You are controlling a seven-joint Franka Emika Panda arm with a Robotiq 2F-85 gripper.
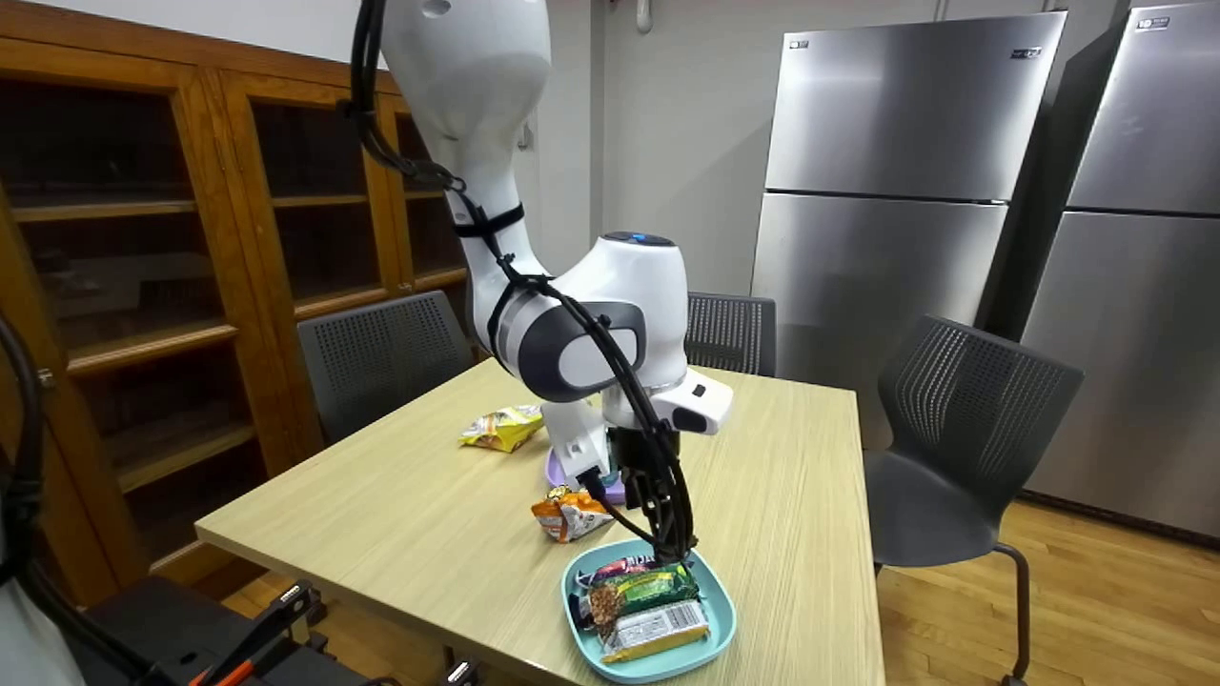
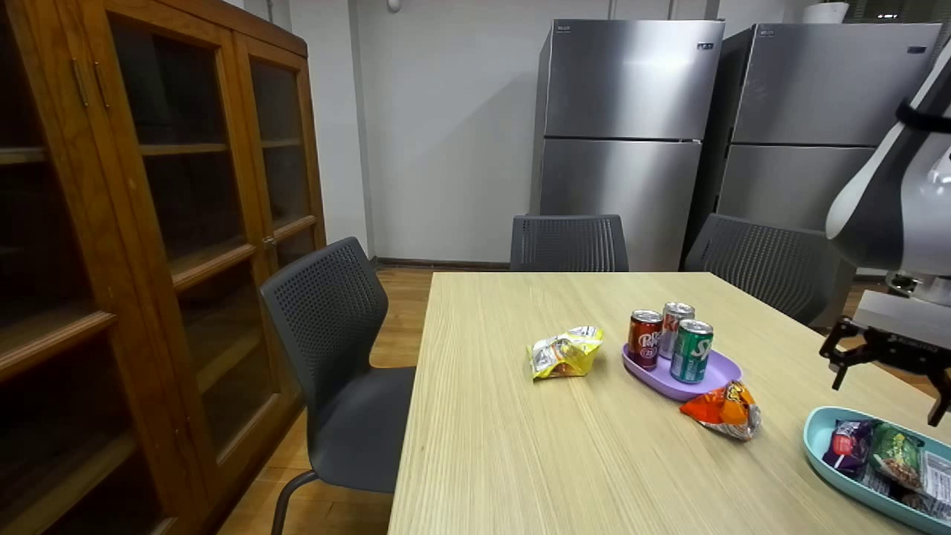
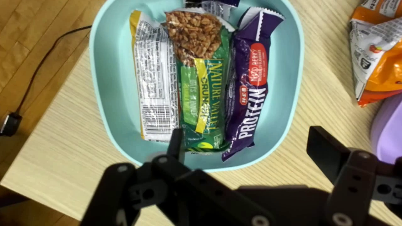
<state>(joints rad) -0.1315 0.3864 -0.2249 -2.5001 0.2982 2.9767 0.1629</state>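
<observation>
I hold the gripper (image 2: 886, 401) with its fingers (image 3: 328, 157) spread wide and the gap between them free. In an exterior view, the fingers point downward above the teal tray (image 3: 284, 78), apart from its contents.

In the wrist view, the tray extends ahead of the fingers. The left-hand finger overlaps its near edge in my line of sight; the right-hand finger shows against the table (image 3: 322, 97).

Three bars lie side by side in the tray, near ends toward the fingers: white bar (image 3: 155, 78), green bar (image 3: 204, 97) and purple bar (image 3: 251, 91). The left-hand fingertip appears at the near ends of the white and green bars; I cannot gauge its height from this view. A fourth wrapper (image 3: 216, 9), partly hidden, sits at the green bar's far end.

Ahead and right of the right-hand finger is the orange bag (image 3: 380, 59). The purple tray (image 2: 665, 379), farther from the fingers, carries three upright cans (image 2: 692, 351). The yellow bag (image 2: 566, 353) lies farthest from the fingers.
</observation>
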